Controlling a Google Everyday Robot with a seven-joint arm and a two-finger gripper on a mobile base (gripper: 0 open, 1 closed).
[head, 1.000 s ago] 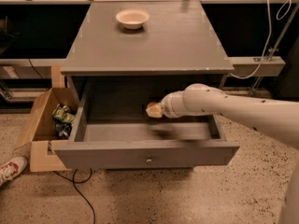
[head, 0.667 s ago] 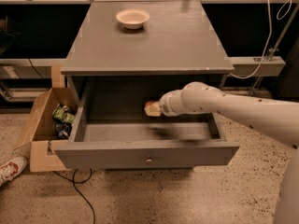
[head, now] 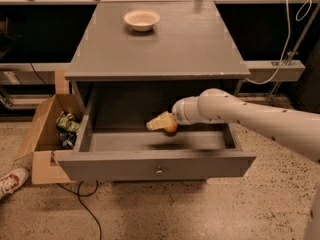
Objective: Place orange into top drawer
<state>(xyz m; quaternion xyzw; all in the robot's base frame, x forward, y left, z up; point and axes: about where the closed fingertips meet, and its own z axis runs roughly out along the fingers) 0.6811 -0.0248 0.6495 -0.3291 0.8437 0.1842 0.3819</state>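
The top drawer [head: 155, 166] of the grey cabinet is pulled out, its flat front with a small round knob facing me. My white arm reaches in from the right, and my gripper [head: 161, 122] hangs inside the drawer, above its floor near the middle. The orange [head: 171, 127] shows as a small round orange shape at the fingers of the open gripper over the drawer floor. Part of the orange is hidden by the fingers.
A shallow cream-white bowl [head: 142, 19] sits on the cabinet top [head: 160, 49] at the back. A brown cardboard box [head: 46, 134] with packets stands on the floor to the left. A shoe [head: 11, 180] and a black cable [head: 82, 204] lie on the floor.
My gripper at the orange has opened wider in the open drawer. The drawer and bowl have not moved.
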